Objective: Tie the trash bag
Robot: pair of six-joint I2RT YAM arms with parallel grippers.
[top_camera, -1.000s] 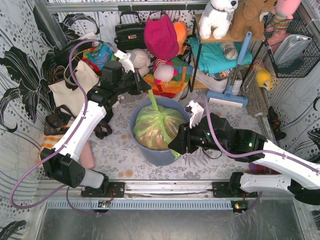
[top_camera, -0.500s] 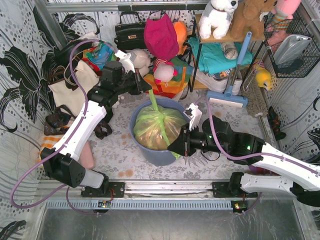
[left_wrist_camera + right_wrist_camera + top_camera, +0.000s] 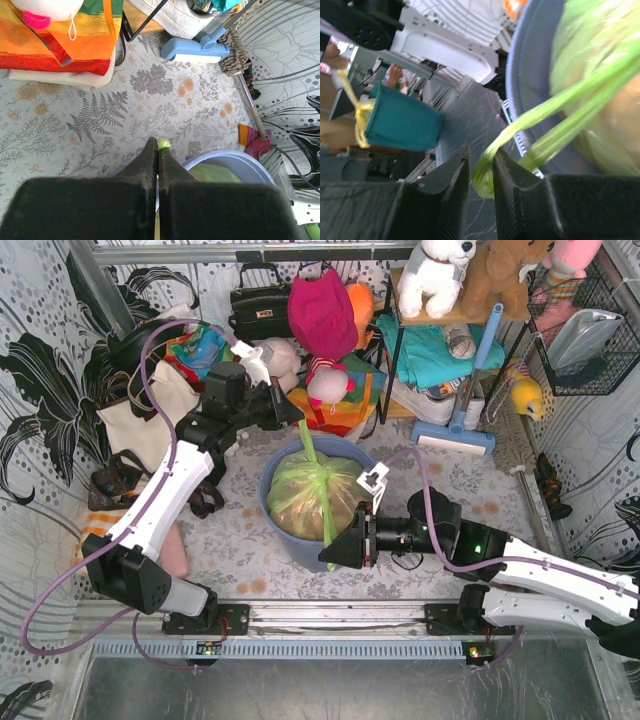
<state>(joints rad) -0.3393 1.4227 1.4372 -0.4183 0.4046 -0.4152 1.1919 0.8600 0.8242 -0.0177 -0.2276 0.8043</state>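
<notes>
Pinching a green strand, the left gripper was fully closed; the right gripper clamped another strand of the trash bag, which sat inside the blue-grey bin.

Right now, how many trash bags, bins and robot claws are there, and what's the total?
trash bag: 1
bin: 1
claws: 2, the left claw and the right claw
Total: 4

On the pale fern-printed table cover are set a blue-grey round plastic bin, a light-blue brush head and an orange-striped cloth bag.
</notes>
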